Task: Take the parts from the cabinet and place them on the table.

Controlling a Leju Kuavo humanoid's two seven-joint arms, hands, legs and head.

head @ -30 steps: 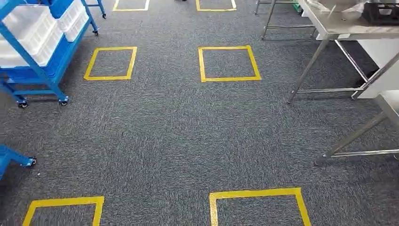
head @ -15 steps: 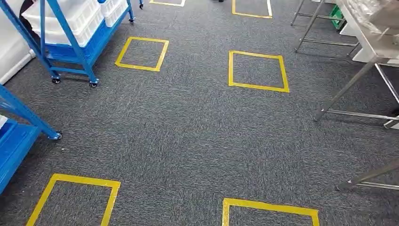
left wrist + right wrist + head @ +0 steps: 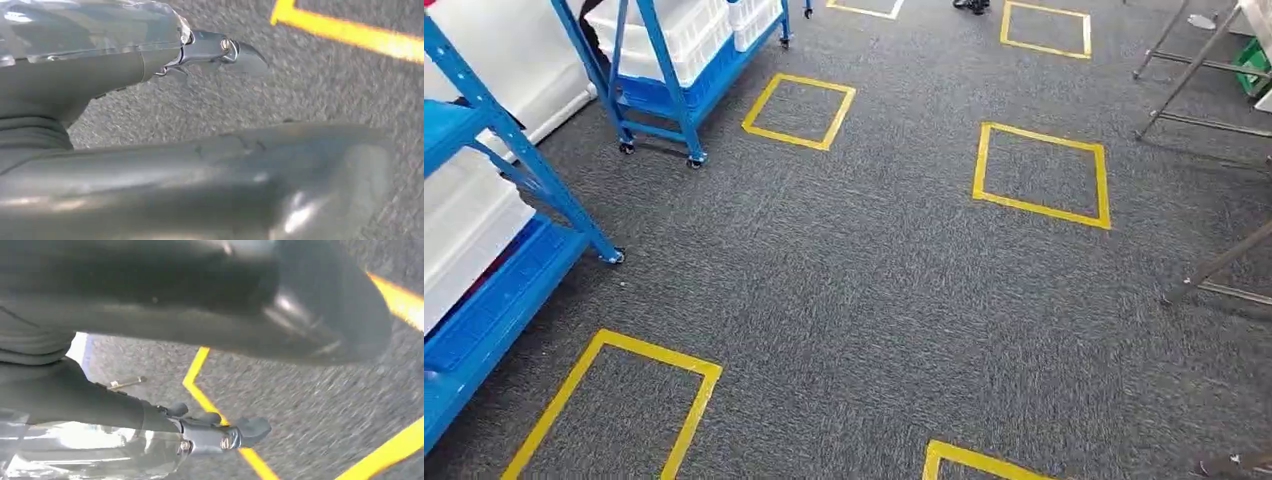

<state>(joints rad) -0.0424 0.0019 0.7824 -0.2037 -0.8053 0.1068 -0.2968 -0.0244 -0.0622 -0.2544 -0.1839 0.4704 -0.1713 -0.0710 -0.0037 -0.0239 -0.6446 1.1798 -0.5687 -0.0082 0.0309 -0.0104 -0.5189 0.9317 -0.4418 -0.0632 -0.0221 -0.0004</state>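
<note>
No loose part shows in the head view. A blue wheeled rack [image 3: 536, 175] with a white bin [image 3: 464, 225] stands close at the left. A second blue rack [image 3: 656, 45] with white bins [image 3: 686, 28] stands further back. My left hand [image 3: 90, 70] hangs over the grey carpet, fingers [image 3: 220, 50] straight and thumb [image 3: 225, 175] apart, with bare carpet between them. My right hand [image 3: 100, 405] hangs the same way, thumb [image 3: 200, 300] apart from the fingers [image 3: 220, 432]. Crinkled clear plastic [image 3: 75, 452] lies along the outer side of each hand's fingers.
Grey carpet carries yellow taped squares [image 3: 1042, 175] [image 3: 799, 110] [image 3: 614, 410]. Metal table legs [image 3: 1219, 265] [image 3: 1189, 45] stand at the right edge. A white wall panel [image 3: 514, 70] runs behind the near rack.
The whole picture has shifted right and tilted: the camera has turned left. The blue racks now lie closer at the left and the tables have slid off to the right.
</note>
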